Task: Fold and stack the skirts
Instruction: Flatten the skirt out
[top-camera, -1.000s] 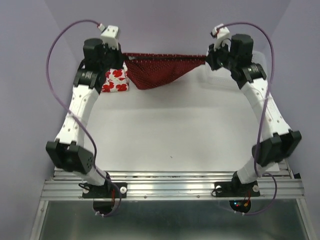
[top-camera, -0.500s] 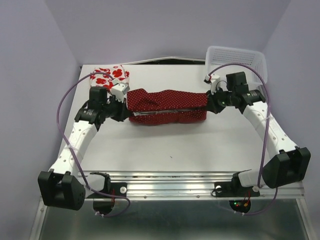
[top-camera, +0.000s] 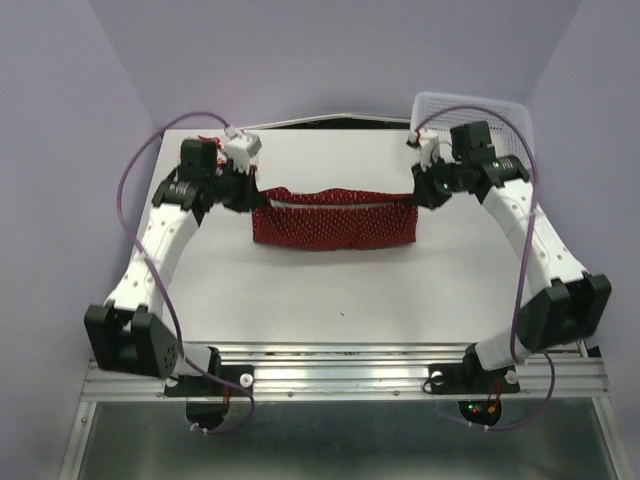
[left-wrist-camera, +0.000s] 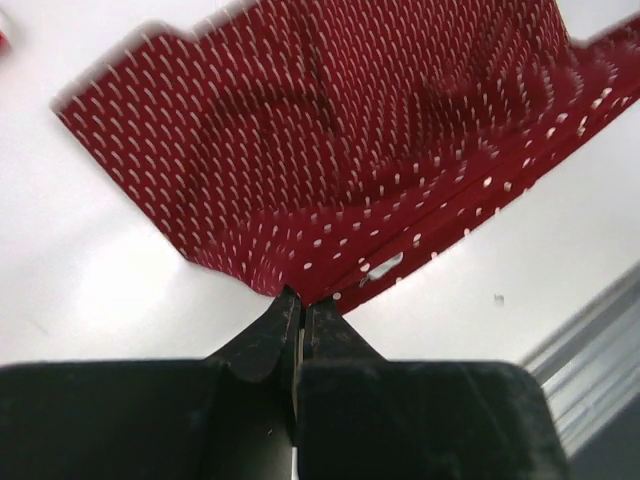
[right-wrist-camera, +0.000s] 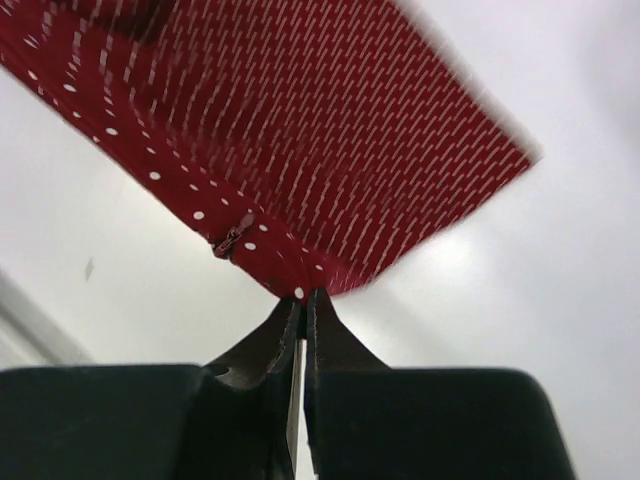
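At left, the left gripper (left-wrist-camera: 298, 300) pinches one upper corner of the dark red dotted skirt (top-camera: 335, 222), its jaws tight on the cloth. The skirt spans the far half of the white table (top-camera: 340, 290) as a taut band. At right, the right gripper (right-wrist-camera: 303, 297) is clamped on the opposite corner. A white lattice basket (top-camera: 510, 108) sits just behind it.

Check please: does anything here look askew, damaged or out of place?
Nothing stands out. The red skirt hangs evenly between the left claw and right claw, each shut on one corner; no tear shows.
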